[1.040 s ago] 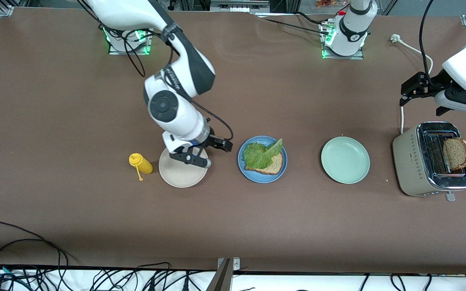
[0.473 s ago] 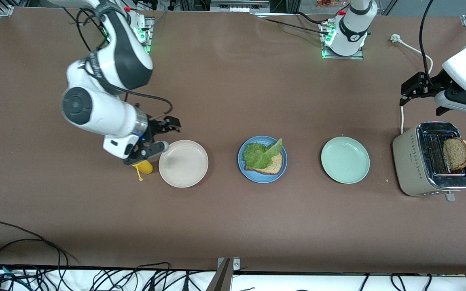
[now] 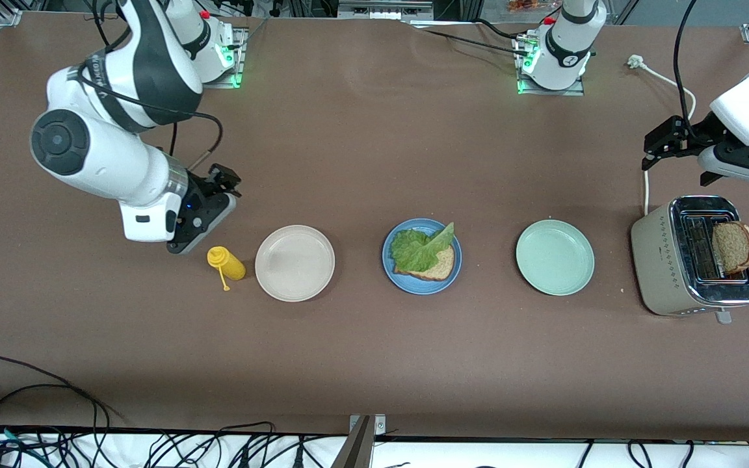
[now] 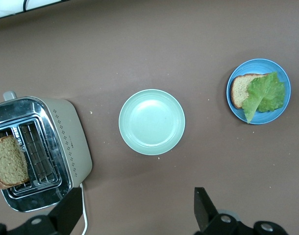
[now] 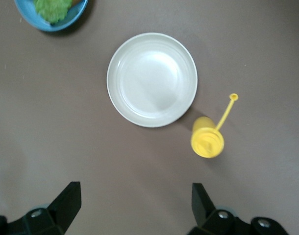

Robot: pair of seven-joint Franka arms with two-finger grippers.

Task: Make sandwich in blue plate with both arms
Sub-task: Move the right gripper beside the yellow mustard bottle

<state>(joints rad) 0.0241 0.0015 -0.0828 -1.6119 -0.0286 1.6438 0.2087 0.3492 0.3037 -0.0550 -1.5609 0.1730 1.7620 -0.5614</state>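
The toaster [image 3: 693, 257], with one bread slice [image 3: 734, 246] in it, is seen under the open, empty left gripper [image 3: 649, 151]. The open, empty right gripper [image 3: 222, 188] is held above bare table near the mustard bottle [image 3: 225, 262]. The blue plate [image 3: 397, 268], between the beige plate [image 3: 294, 262] and green plate [image 3: 554, 257], holds bread [image 3: 441, 265] topped with lettuce [image 3: 419, 247].

Both arms are glossy white shells with black bands at the joints. The right arm [image 3: 121, 117] carries a wide black sleeve with small grey lettering and a round dark grey cap on its elbow joint; a thin black cable loops from the forearm to the wrist. The left arm [image 3: 748, 110] has a small black oblong mark on its white wrist shell. Each base glows green, with black cables trailing off it. Both hands are black.
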